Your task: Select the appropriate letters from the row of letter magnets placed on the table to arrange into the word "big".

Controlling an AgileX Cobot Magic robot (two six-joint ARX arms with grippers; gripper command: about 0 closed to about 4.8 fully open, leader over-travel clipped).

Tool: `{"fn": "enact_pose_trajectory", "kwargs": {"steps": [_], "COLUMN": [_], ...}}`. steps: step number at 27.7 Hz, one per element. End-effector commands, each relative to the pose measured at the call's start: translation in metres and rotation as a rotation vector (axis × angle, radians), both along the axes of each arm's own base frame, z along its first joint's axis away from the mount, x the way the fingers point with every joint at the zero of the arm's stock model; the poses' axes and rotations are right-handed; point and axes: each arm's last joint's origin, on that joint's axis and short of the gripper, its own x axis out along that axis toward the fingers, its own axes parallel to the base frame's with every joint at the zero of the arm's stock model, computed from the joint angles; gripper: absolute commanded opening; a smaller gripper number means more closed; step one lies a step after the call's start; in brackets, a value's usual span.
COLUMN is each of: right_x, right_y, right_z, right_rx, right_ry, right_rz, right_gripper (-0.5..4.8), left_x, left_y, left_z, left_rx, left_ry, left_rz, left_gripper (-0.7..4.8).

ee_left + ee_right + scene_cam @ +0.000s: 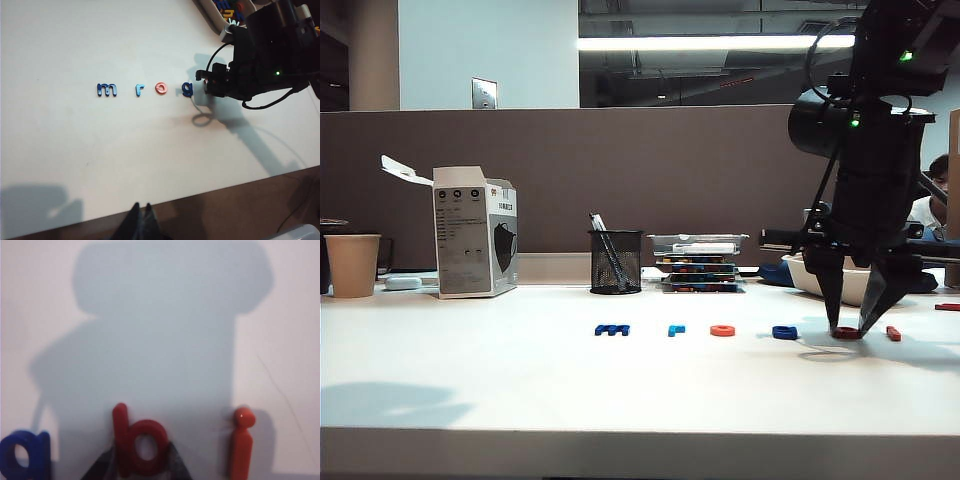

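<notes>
The row of letter magnets lies on the white table (520,390): dark blue m (612,329), light blue r (676,329), orange o (722,330), dark blue g (784,332), red b (846,333) and orange i (893,333). My right gripper (848,328) points down at the right end of the row, its fingertips on the table. Its wrist view shows the dark fingers (175,462) pressed against both sides of the b (140,445), with the g (25,455) and i (242,442) on either side. My left gripper (141,207) hangs shut and empty off the table's front edge.
Along the back stand a paper cup (352,264), an opened cardboard box (472,232), a mesh pen holder (616,262), a stack of trays (700,262) and a white tub (815,275). A red piece (948,307) lies at the far right.
</notes>
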Motion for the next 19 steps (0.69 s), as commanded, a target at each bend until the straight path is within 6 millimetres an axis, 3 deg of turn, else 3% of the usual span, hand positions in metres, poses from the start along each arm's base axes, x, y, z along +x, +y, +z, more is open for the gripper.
{"fn": "enact_pose_trajectory", "kwargs": {"steps": [1, 12, 19], "right_x": [-0.011, -0.023, -0.035], "right_y": [-0.002, -0.004, 0.017], "right_z": [-0.010, 0.018, 0.021], "right_rx": [-0.010, 0.020, 0.041], "right_ry": [0.121, 0.097, 0.127], "right_rz": [0.007, 0.018, 0.097], "right_gripper": [1.07, 1.07, 1.07], "left_x": [0.000, 0.000, 0.000], "left_y": [0.000, 0.000, 0.000], "left_z": [0.002, 0.002, 0.002], "left_rx": [-0.003, -0.003, -0.003], "left_ry": [-0.011, -0.011, -0.011], "left_rz": [0.001, 0.001, 0.001], "left_gripper": [-0.05, -0.05, -0.05]}}
